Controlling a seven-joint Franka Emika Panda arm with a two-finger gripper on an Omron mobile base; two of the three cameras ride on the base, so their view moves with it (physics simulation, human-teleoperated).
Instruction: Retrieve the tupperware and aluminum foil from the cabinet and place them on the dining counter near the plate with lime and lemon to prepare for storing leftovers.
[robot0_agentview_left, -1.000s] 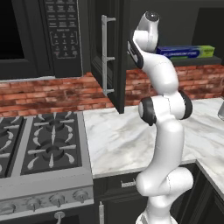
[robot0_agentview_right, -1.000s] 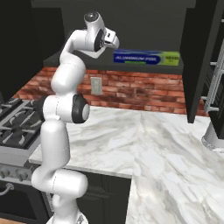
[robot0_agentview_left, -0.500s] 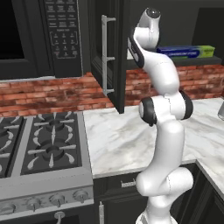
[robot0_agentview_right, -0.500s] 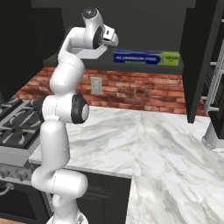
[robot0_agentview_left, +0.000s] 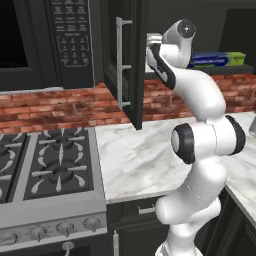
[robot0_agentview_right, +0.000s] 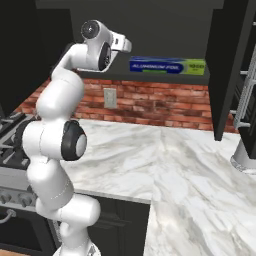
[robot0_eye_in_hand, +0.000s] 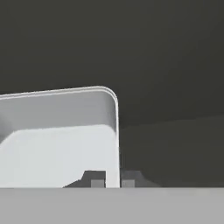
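Fingers (robot0_eye_in_hand: 113, 180) straddle right rim of 1 tupperware (robot0_eye_in_hand: 57, 140) inside open cabinet (robot0_agentview_left: 131, 65), narrow gap, one tip each side of wall. 1 aluminum foil (robot0_agentview_right: 167, 65) box on shelf, well right of hand. Bare dark shelf right of rim. Marble worktop (robot0_agentview_right: 165, 160) below.

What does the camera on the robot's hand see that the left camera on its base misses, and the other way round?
The hand view alone shows the shallow translucent whitish-grey plastic container up close, with the two dark fingers straddling its right wall, one inside, one outside. The left base view alone shows the long blue box with a green end on the shelf, the open dark cabinet door with its silver bar handle, the black microwave, the stove and the brick wall. Both share the dark cabinet interior.
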